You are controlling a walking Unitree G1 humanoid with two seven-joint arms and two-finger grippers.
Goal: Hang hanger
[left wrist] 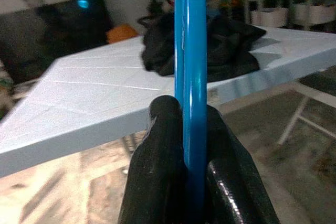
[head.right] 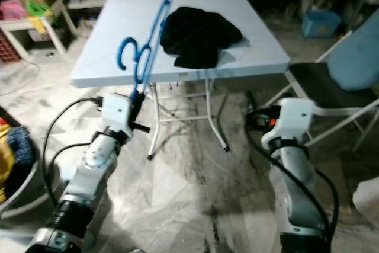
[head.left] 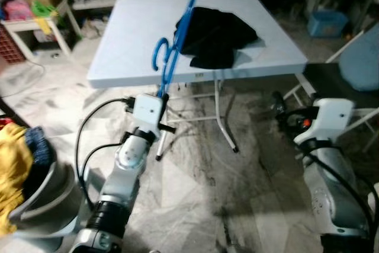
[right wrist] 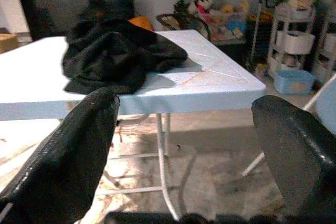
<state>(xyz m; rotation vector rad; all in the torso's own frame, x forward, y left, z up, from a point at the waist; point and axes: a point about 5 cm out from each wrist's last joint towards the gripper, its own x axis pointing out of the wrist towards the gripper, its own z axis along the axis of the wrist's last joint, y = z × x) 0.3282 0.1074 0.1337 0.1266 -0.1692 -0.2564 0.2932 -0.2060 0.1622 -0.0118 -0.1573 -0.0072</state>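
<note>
Blue plastic, long and thin, the hanger [head.left: 177, 34] rises from the left hand [left wrist: 191, 156], whose two black fingers [left wrist: 157, 166] are clamped tight on the lower end of its shaft, so the hook curls out to the side above the near edge of the white folding surface [head.left: 136, 34]. Gripping it low like this keeps the hook end free, which I judge suits catching it over a rail or peg later; no such rail can be made out here. A black garment [head.left: 216, 34] lies crumpled on the surface just beside the hanger's upper part; whether they touch is unclear. The right hand [right wrist: 184, 145] is held low before the surface with its fingers spread wide and nothing between them, apparently in reserve. A basket of yellow and blue laundry [head.left: 21, 164] sits on the marble floor to the robot's left.
</note>
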